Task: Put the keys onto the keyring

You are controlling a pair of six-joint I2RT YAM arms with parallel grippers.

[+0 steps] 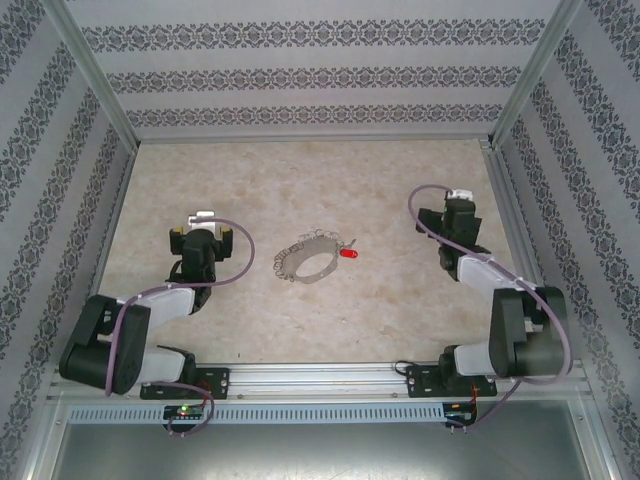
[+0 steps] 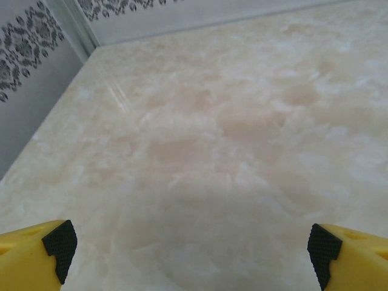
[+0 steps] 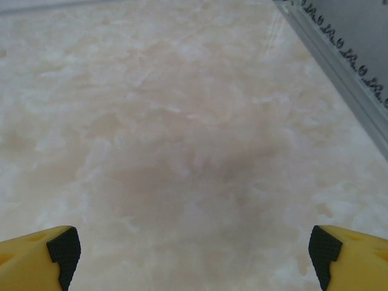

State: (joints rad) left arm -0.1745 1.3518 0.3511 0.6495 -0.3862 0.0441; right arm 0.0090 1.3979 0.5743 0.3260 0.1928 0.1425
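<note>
At the middle of the beige, marbled tabletop (image 1: pixel 300 180) lies the keyring (image 1: pixel 307 262), a thin silver-grey hoop lying flat, its rim fringed with many small silvery pieces. Just beside the hoop's right edge rests 1 key (image 1: pixel 348 254), tiny against the hoop, with a bright red head. From above it is too small to tell whether its shank touches the rim or passes through it.

The 2 arms stand on either side of this pair, and neither touches it. The left arm (image 1: pixel 190 265) reaches forward from its base, and its wrist sits near the hoop on the left. The right arm (image 1: pixel 480 270) has its wrist well apart from the key, to the right and a little farther back, close to the right wall (image 1: pixel 575 200) of patterned paper.

In the left wrist view the left fingers (image 2: pixel 59 245) are spread wide, 1 yellow tip with a black pad in each lower corner, and bare tabletop lies between them. A grey frame post (image 2: pixel 73 27) and patterned wall show at the upper left. In the right wrist view the right fingers (image 3: pixel 63 251) are also spread wide and hold nothing. Bare tabletop lies ahead of them, and a metal rail (image 3: pixel 336 63) runs along the foot of the wall at the upper right.
</note>
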